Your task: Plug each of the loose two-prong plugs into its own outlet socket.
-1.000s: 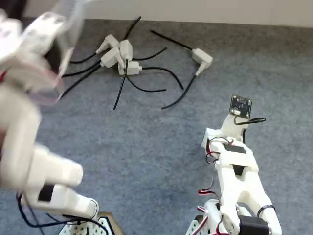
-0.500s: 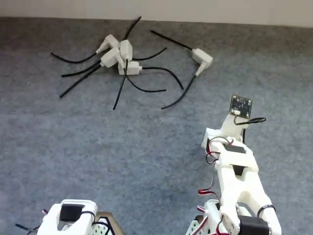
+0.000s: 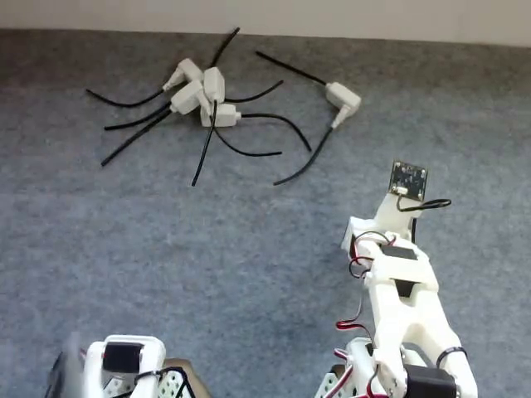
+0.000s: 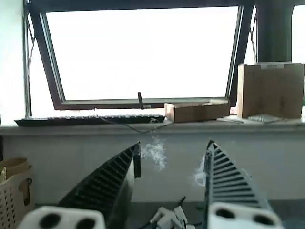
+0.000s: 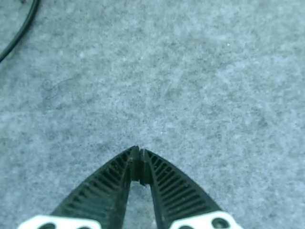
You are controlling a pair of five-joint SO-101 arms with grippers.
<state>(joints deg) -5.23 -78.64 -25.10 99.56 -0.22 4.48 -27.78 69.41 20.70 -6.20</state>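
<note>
The desk [image 3: 166, 240] is wearing grey felt-like cloth, matt and fuzzy. On it, the plugs [image 3: 213, 84] are showing smooth white plastic, their cords [image 3: 249, 153] matt black. The left pincer [image 4: 174, 144] and right pincer [image 5: 139, 162] are showing ribbed black plastic.

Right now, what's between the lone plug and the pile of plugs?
Between the lone plug and the pile lie black cords on grey carpet, shown in the high view.

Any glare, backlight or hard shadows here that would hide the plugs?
Left wrist view: the window is blown out white, and the plugs beyond the open left pincer sit in dim light. High view: even light, faint shadows, white plugs clear on the grey mat. Right wrist view: flat light around the shut right pincer, no glare.
</note>
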